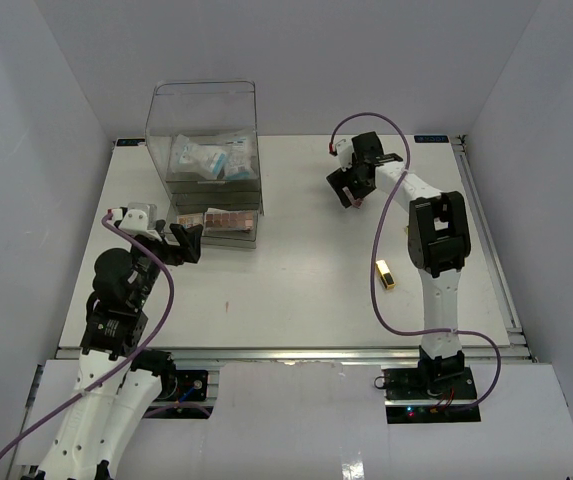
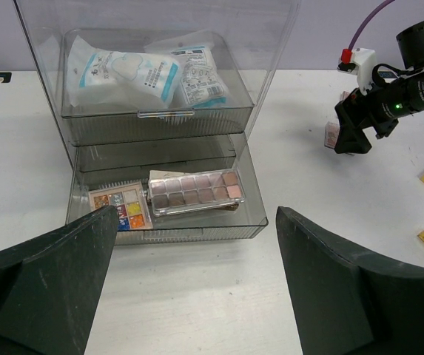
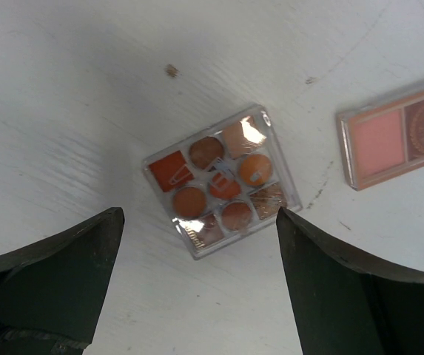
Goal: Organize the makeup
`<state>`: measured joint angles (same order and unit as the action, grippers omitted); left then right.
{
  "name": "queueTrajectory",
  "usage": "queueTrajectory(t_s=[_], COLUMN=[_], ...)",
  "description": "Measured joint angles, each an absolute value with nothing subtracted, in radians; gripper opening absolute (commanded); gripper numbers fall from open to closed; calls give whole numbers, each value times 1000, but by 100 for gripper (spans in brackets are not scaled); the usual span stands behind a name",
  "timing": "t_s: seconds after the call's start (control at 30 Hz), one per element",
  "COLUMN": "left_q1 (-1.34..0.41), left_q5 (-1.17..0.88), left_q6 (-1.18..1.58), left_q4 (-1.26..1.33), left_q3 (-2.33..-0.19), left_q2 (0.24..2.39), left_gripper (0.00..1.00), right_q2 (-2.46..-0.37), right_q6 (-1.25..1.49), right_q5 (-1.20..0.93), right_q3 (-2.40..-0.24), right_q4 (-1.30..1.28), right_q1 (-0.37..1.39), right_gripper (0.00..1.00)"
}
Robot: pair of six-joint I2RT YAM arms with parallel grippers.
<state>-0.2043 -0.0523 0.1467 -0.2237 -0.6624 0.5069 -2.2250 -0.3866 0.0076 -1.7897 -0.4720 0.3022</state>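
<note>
A gold tube point(image 1: 385, 274) lies on the table beside the right arm. The left gripper point(image 1: 184, 243) sits wide open and empty just before the clear drawer unit point(image 1: 202, 110), whose pulled-out lower drawer point(image 2: 197, 233) holds two eyeshadow palettes point(image 2: 195, 191). Farther back, the right gripper point(image 3: 198, 216), spread wide and empty, hangs straight over a square nine-pan palette point(image 3: 221, 180) lying skewed between its fingers, with a blush duo point(image 3: 396, 140) near. The right arm is plainly nearer the square palette, and the drawer lies well to its left.

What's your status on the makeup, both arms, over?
Left jaws open, empty, facing the open bottom drawer. Right jaws open, empty, over the orange palette. Nothing in the way.
</note>
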Motion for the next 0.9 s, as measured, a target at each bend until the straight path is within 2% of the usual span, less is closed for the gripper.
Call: queueTrajectory(t_s=[0.3, 0.9], left_q1=[-204, -204], left_q5=[-56, -57], left_q6=[147, 147], left_q4=[-223, -224], left_q3=[-662, -662], left_q2=[512, 516], left_gripper=[98, 98], right_q2=[-2236, -2378], right_q6=[-490, -660], right_q5=[-15, -159], right_q3=[-1800, -2007], right_q4=[-473, -557], right_q1=[295, 238], right_gripper=[90, 90])
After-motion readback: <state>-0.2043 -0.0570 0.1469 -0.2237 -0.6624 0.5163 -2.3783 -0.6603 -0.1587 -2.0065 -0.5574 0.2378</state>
